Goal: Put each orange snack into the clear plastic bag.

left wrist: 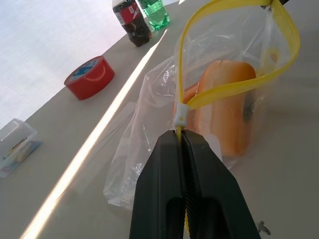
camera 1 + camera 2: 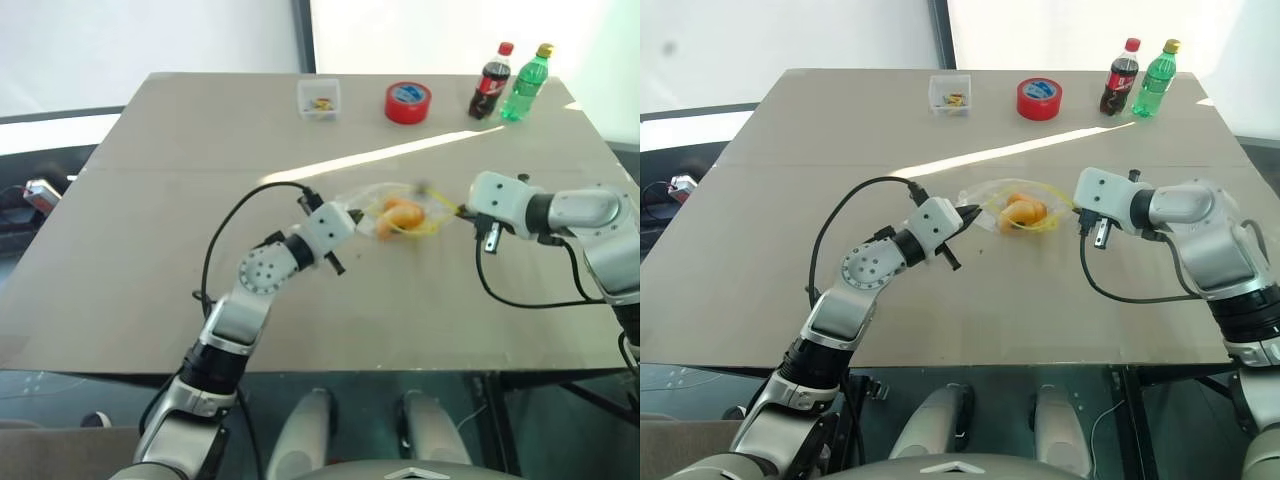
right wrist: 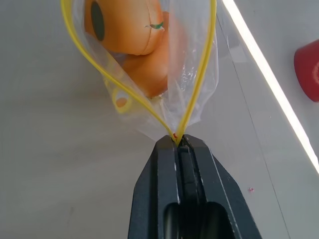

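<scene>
1. Locate the table: a grey-tan top with a bright strip of light running diagonally across its middle.
2. Find the left gripper at the table's centre, left of the bag. Its two black fingers are pressed together, clamped on the left end of the bag's yellow strip.
3. Find the right gripper on the bag's right side. Its fingers are also pressed together, pinching the right end of the yellow strip.
4. Note the clear plastic bag: it is stretched between the two grippers at the table's centre, with its yellow-edged mouth pulled into an open loop.
5. Check the orange snacks: both sit inside the bag, touching each other, one partly over the other.
6. Observe the items along the far edge, well apart from the bag: a green bottle at the right, a cola bottle just beside it, a red tape roll left of those, and a small clear box further left.
</scene>
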Motion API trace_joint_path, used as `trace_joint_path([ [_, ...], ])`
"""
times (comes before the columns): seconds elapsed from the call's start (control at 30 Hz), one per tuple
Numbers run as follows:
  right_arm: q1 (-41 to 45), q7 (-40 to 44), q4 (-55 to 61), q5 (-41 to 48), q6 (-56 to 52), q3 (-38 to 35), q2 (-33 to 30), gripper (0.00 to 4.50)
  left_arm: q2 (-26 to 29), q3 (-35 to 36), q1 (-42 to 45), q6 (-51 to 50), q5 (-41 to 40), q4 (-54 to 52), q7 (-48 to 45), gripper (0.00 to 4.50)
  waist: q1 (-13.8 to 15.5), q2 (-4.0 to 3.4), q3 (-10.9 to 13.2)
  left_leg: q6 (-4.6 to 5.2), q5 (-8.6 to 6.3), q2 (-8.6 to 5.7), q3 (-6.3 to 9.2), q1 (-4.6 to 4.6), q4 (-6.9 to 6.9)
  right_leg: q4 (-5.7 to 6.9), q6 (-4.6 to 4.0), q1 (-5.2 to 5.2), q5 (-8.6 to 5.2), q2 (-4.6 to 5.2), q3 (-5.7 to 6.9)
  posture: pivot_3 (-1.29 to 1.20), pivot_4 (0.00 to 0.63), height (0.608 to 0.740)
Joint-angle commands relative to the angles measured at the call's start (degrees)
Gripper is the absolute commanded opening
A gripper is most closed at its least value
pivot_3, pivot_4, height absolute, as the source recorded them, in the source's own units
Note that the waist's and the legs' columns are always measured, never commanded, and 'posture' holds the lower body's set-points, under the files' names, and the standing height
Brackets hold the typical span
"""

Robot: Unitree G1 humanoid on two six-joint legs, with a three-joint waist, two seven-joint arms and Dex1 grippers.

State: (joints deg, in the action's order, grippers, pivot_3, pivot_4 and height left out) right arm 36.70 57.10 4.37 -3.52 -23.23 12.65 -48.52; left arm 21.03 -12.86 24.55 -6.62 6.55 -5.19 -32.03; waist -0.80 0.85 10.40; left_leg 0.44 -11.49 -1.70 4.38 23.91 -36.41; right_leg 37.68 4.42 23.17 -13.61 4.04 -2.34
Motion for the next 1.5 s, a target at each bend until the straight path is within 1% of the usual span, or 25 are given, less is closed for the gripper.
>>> trace_joint_path([
  [0.03,4.4,-1.8,-0.9,0.1,0.1,-4.3,-0.9,0.08,1.4,2.3,4.3,2.3,0.1,-0.4,0.3,0.0,0.0,0.0,0.0,0.0,0.0,0.0,0.0,0.0,0.0,0.0,0.0,0.0,0.0,0.0,0.0,0.0,0.15,0.74],
  [0.17,11.7,-6.2,-6.1,-0.2,0.2,-7.3,-0.3,0.08,2.9,4.1,11.7,3.4,-0.4,1.7,0.2,0.0,0.0,-0.01,0.1,-0.01,0.01,-0.01,-0.01,0.01,-0.05,0.03,0.0,0.01,0.0,0.0,0.01,0.0,0.15,0.74],
  [0.23,13.9,-6.1,-6.6,0.6,-0.3,-8.0,-0.5,0.08,3.4,4.2,14.7,4.2,-0.5,2.9,-0.2,0.0,0.0,-0.01,0.1,-0.01,0.0,-0.01,0.0,0.02,-0.02,-0.04,0.0,0.0,0.0,0.0,0.02,0.0,0.15,0.74],
  [0.33,14.3,-5.3,-5.9,0.9,-0.4,-8.0,-0.8,0.08,3.4,3.8,16.7,5.5,-0.4,4.7,-0.8,0.0,0.0,0.0,0.0,-0.01,0.0,-0.01,0.0,0.03,0.04,-0.12,0.0,0.0,-0.01,-0.01,0.02,0.0,0.15,0.74],
  [0.47,12.6,-4.3,-4.4,1.9,-1.0,-8.6,-1.2,0.08,3.2,2.9,16.3,7.4,0.0,6.5,-1.0,0.0,-0.1,-0.01,0.0,0.0,0.0,-0.01,-0.07,0.08,0.06,-0.19,0.0,0.03,-0.01,0.0,-0.04,0.0,0.15,0.74],
  [0.53,11.1,-3.1,-2.9,2.3,-1.0,-8.5,-2.3,0.6,3.0,2.5,15.7,7.2,-0.1,6.5,-1.3,0.0,0.0,-0.01,0.0,0.0,0.0,-0.01,-0.06,0.09,0.06,-0.19,0.0,0.03,-0.01,0.0,-0.03,0.0,0.15,0.74],
  [0.6,9.7,-1.4,-0.3,3.0,-1.1,-8.2,-3.3,1.31,2.8,2.1,14.9,6.8,-0.3,5.8,-1.6,0.0,0.0,-0.02,0.1,0.0,-0.01,-0.01,-0.05,0.1,0.06,-0.18,0.0,0.03,-0.01,0.0,-0.03,0.0,0.15,0.74],
  [0.63,9.5,-1.0,1.0,3.6,-1.6,-8.4,-3.3,1.76,2.7,2.0,14.6,6.7,-0.2,5.4,-1.7,0.0,0.0,-0.02,0.1,0.01,-0.01,-0.01,-0.04,0.1,0.06,-0.17,0.01,0.04,-0.01,0.0,-0.01,0.0,0.15,0.74],
  [0.77,9.2,2.6,6.5,7.9,-0.3,-8.7,-2.7,1.76,3.3,1.6,14.6,5.6,0.7,4.4,-2.0,0.0,-0.2,-0.02,0.1,0.01,-0.01,0.0,-0.04,0.08,0.05,-0.12,0.01,0.04,-0.01,-0.01,-0.02,0.0,0.15,0.74],
  [0.83,9.9,2.7,8.6,9.9,-1.0,-8.3,-0.8,1.76,3.3,1.8,14.8,4.2,0.6,4.2,-2.3,0.0,-0.3,-0.02,0.1,0.01,-0.01,0.01,-0.02,0.06,0.05,-0.06,0.01,0.04,-0.01,-0.03,-0.01,0.0,0.15,0.74],
  [0.9,10.4,2.1,9.7,10.0,-0.2,-6.3,1.5,1.76,3.4,1.5,15.0,3.6,0.7,3.7,-2.8,0.0,-0.2,-0.02,0.1,0.01,-0.01,0.02,-0.01,0.05,0.03,-0.03,0.01,0.04,-0.01,-0.03,0.0,0.0,0.15,0.74],
  [1.03,11.3,-1.0,7.2,4.0,8.2,-0.1,7.1,1.76,4.0,0.6,14.4,-0.4,-0.7,1.1,-6.5,0.0,-0.2,-0.01,0.1,0.01,0.0,0.0,-0.03,0.05,-0.03,0.02,0.02,0.03,0.0,-0.02,-0.01,0.0,0.15,0.74],
  [1.17,12.4,-1.9,3.7,1.0,13.3,3.0,10.6,1.76,4.4,0.9,15.5,-3.9,-1.0,-0.7,-8.2,0.0,-0.1,-0.01,0.1,0.0,0.0,-0.01,0.01,0.05,-0.04,0.04,0.01,0.04,0.0,-0.03,0.01,0.0,0.15,0.74],
  [1.3,13.8,-2.4,0.5,-0.9,16.2,4.2,12.7,1.76,5.1,1.3,16.1,-6.3,-1.5,-2.0,-9.6,0.0,-0.1,-0.01,0.1,0.0,0.0,-0.01,0.03,0.05,-0.04,0.02,0.01,0.03,0.0,-0.03,0.03,0.0,0.15,0.74],
  [1.5,15.3,-3.2,-3.8,-4.0,19.5,5.1,14.5,1.76,6.6,0.7,15.8,-5.6,-1.1,-2.2,-11.1,0.0,-0.2,-0.01,0.1,-0.01,0.0,-0.01,0.04,0.04,-0.03,0.04,0.01,0.04,0.0,-0.04,0.03,0.0,0.15,0.74],
])
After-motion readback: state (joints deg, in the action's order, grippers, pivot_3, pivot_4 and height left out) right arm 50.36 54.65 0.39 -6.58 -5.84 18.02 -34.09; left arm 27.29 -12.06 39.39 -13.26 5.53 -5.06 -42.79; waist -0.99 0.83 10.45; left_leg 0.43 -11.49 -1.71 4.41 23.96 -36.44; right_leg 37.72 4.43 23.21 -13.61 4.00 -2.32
